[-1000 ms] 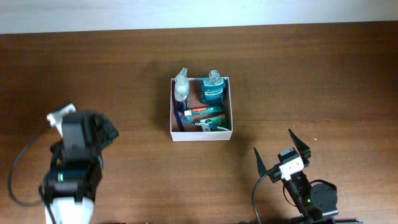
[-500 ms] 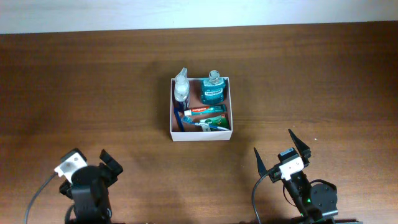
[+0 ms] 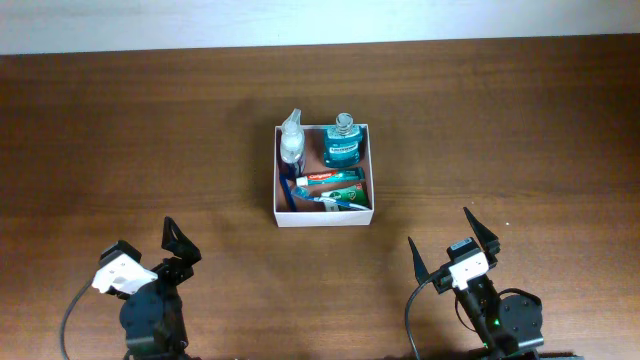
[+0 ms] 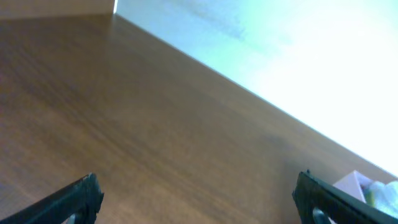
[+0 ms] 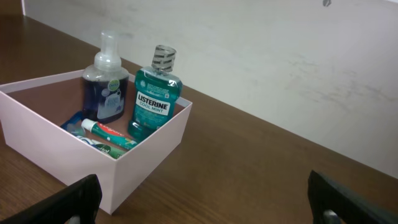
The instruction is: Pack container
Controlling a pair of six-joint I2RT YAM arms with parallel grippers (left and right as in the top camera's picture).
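Note:
The container (image 3: 323, 217), a square white box with a reddish-brown inside, stands in the middle of the wooden table. In it are a clear pump bottle (image 3: 291, 143), a teal mouthwash bottle (image 3: 341, 147) and a toothpaste tube (image 3: 335, 177) lying flat. My left gripper (image 3: 150, 250) is open near the front left, far from the box. My right gripper (image 3: 440, 230) is open at the front right, with nothing between its fingers. The right wrist view has the container (image 5: 149, 143) to the left of the open right gripper (image 5: 205, 193). In the left wrist view the left gripper (image 4: 196, 186) spans bare wood.
A white strip (image 3: 320, 20) runs along the table's far edge. Only a corner of the box (image 4: 354, 183) shows at the right edge of the left wrist view. Brown tabletop (image 3: 500, 130) surrounds the box on all sides.
My left arm has drawn back slightly and lowered a little at the front left of the table, and its open fingers now point away from me. The right arm has not moved.

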